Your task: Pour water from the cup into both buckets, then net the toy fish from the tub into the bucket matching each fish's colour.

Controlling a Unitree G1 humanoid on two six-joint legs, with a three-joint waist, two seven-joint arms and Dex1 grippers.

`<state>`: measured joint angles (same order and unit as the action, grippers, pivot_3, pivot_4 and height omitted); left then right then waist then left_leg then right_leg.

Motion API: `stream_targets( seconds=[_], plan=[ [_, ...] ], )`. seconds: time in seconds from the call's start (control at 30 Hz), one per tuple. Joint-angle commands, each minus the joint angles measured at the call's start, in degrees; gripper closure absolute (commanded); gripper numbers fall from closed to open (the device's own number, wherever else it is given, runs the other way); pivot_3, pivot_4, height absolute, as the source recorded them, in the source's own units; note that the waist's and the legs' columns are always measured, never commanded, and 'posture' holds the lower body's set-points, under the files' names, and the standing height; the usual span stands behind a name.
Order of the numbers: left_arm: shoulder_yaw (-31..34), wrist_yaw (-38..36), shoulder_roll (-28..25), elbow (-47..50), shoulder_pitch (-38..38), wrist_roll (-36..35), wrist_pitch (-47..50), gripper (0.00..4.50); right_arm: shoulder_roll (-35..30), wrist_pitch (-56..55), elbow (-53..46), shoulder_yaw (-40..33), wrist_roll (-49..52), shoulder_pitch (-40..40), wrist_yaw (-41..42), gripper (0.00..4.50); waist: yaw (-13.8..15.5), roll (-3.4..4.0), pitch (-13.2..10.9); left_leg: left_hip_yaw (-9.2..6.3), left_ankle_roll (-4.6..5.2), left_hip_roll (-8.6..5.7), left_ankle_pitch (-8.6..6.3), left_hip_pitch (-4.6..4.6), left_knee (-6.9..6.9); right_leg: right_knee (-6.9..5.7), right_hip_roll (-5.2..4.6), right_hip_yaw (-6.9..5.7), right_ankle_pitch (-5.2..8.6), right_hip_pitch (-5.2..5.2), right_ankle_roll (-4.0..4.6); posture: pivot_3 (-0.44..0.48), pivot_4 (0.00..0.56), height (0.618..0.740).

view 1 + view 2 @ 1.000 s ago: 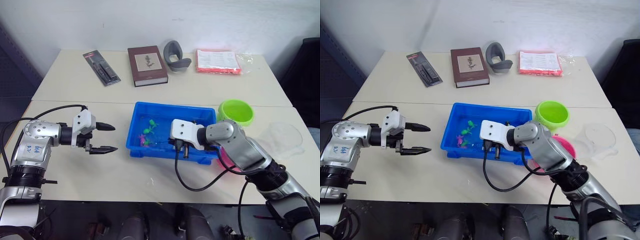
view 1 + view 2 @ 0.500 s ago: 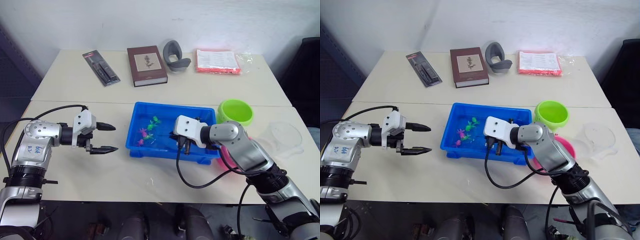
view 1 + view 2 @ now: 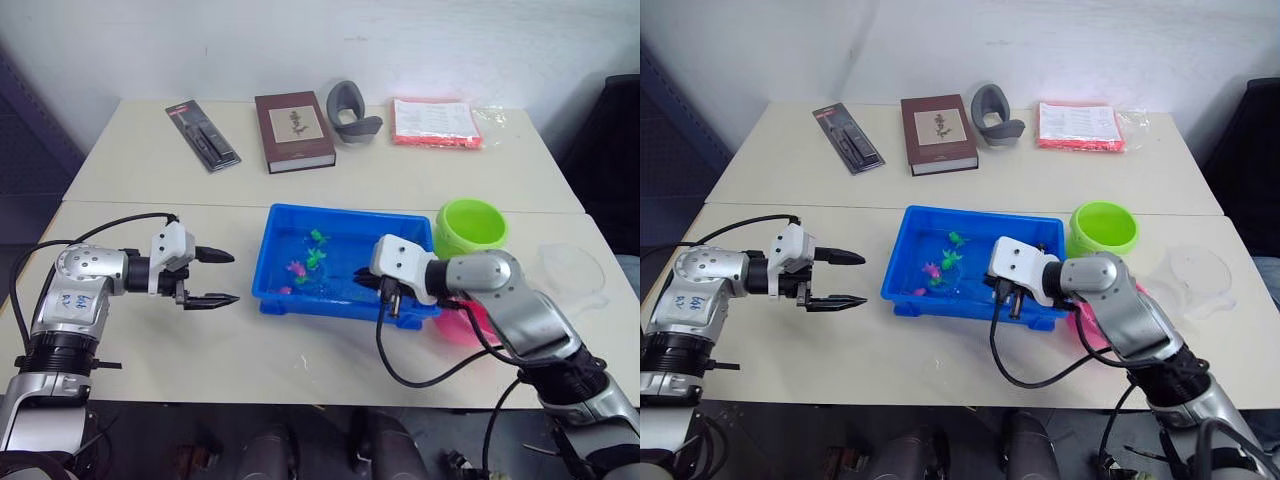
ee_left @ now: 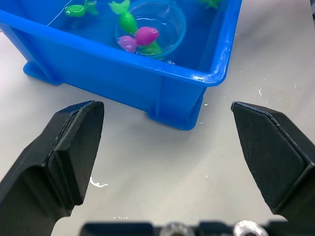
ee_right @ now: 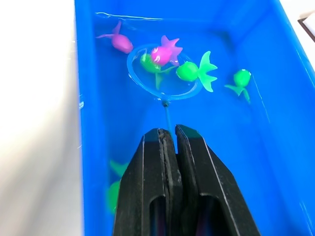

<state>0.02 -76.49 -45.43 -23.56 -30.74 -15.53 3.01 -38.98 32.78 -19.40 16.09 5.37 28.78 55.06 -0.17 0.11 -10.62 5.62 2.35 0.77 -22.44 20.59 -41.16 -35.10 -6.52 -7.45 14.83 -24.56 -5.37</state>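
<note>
The blue tub [image 3: 300, 300] holds water and several green and pink toy fish [image 3: 312, 257]. My right gripper [image 5: 170, 133] reaches in from the tub's right end, shut on the thin handle of the net. The net's blue hoop [image 5: 142, 83] lies in the water with a pink fish [image 5: 165, 53] and a green fish [image 5: 191, 70] at its rim. Left of the tub, my left gripper [image 3: 233, 277] hovers open over the table with nothing in it. The green bucket [image 3: 472, 226] stands right of the tub. The pink bucket [image 3: 462, 325] is partly hidden behind my right arm. The clear cup [image 3: 572, 270] sits far right.
Along the far table lie a black and red package [image 3: 203, 135], a brown book [image 3: 294, 131], a grey curved holder [image 3: 350, 110] and a red-edged packet of papers [image 3: 436, 122]. A black cable [image 3: 400, 365] loops from my right wrist over the table in front of the tub.
My right gripper has drawn the net rightward along the tub, and the fish have drifted with it. The left gripper has stayed open in about the same place.
</note>
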Motion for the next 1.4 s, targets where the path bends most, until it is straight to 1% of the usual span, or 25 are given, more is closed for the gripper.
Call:
stream_targets(
  seconds=[0.03,0.1,0.2,0.3,0.37,0.43,0.67,0.97,1.17,1.4],
  plan=[
    [0.69,-0.76,0.48,-0.70,-1.07,-0.41,-1.20,0.03,-1.67,2.43,-5.17,-5.89,4.99,-2.39,1.05,4.50,0.07,0.00,0.00,-0.02,0.00,0.00,0.00,0.00,-0.01,0.00,0.00,-0.01,0.00,0.01,0.00,0.000,0.150,0.740],
    [0.47,-1.04,0.99,-1.32,-1.60,-0.30,-1.67,0.03,-3.38,4.29,-6.23,-8.15,6.71,-4.29,1.28,4.50,0.14,0.00,0.00,0.00,0.00,-0.01,0.00,0.00,-0.01,0.00,-0.01,0.00,0.00,0.01,0.00,0.000,0.150,0.740],
    [0.19,-1.31,1.78,-2.53,-2.42,0.04,-2.49,0.03,-2.69,10.35,-7.20,-12.01,11.51,-5.85,-0.26,4.50,0.13,-0.01,0.00,-0.01,0.00,-0.02,0.00,0.00,-0.01,0.00,-0.01,-0.01,0.00,0.01,0.00,0.000,0.150,0.740],
    [-0.02,-1.51,2.41,-3.46,-3.09,0.34,-3.08,0.03,-2.32,15.73,-7.62,-13.73,14.94,-6.38,-1.37,4.50,0.11,-0.01,0.00,-0.02,0.00,0.00,0.00,0.00,-0.01,-0.01,0.00,-0.01,0.00,0.01,0.00,0.000,0.150,0.740],
    [-0.26,-1.55,2.82,-4.27,-3.66,0.54,-3.55,0.03,-1.84,16.83,-6.81,-13.85,15.48,-6.44,-2.80,4.50,0.04,-0.01,0.00,-0.01,0.00,0.00,0.00,0.00,-0.01,-0.01,0.00,-0.01,0.00,0.00,0.00,0.000,0.150,0.740],
    [-0.38,-1.62,3.14,-4.97,-4.15,0.63,-3.97,0.03,-3.11,14.99,-5.41,-11.79,13.04,-6.16,-3.75,4.50,0.05,0.00,0.00,-0.01,0.00,0.00,0.00,-0.01,0.01,-0.01,0.00,0.00,0.00,0.00,0.00,0.000,0.150,0.740],
    [-0.43,-1.61,3.94,-5.91,-4.45,0.89,-5.01,0.03,-5.14,14.86,-1.95,-7.11,8.44,-3.20,-6.50,4.50,0.10,0.00,0.00,0.00,0.00,-0.01,0.00,0.00,0.01,0.00,-0.01,0.00,0.00,-0.01,0.00,0.000,0.150,0.740],
    [-0.04,-1.26,4.05,-5.78,-3.59,0.60,-5.46,0.03,-6.46,15.47,-2.18,-6.64,8.60,-3.99,-6.06,4.50,0.11,0.00,0.00,0.00,0.00,-0.02,0.00,0.01,0.00,0.01,-0.02,-0.01,0.00,-0.01,-0.01,0.000,0.150,0.740],
    [0.09,-1.16,3.98,-5.86,-3.34,0.54,-5.49,0.03,-7.33,10.89,-3.61,-7.87,9.01,-4.94,-5.02,4.50,0.07,0.00,0.00,0.00,0.00,-0.02,0.00,0.01,0.00,0.01,-0.01,0.00,0.00,0.00,-0.01,0.000,0.150,0.740],
    [-0.15,-1.18,4.37,-6.04,-3.57,0.57,-5.53,0.03,-6.28,7.23,-1.31,-7.40,6.98,-4.87,-7.48,4.50,0.11,0.00,0.00,0.00,0.00,-0.01,0.00,0.01,0.00,0.01,-0.02,-0.01,0.00,0.00,-0.01,0.000,0.150,0.740]
  ],
)
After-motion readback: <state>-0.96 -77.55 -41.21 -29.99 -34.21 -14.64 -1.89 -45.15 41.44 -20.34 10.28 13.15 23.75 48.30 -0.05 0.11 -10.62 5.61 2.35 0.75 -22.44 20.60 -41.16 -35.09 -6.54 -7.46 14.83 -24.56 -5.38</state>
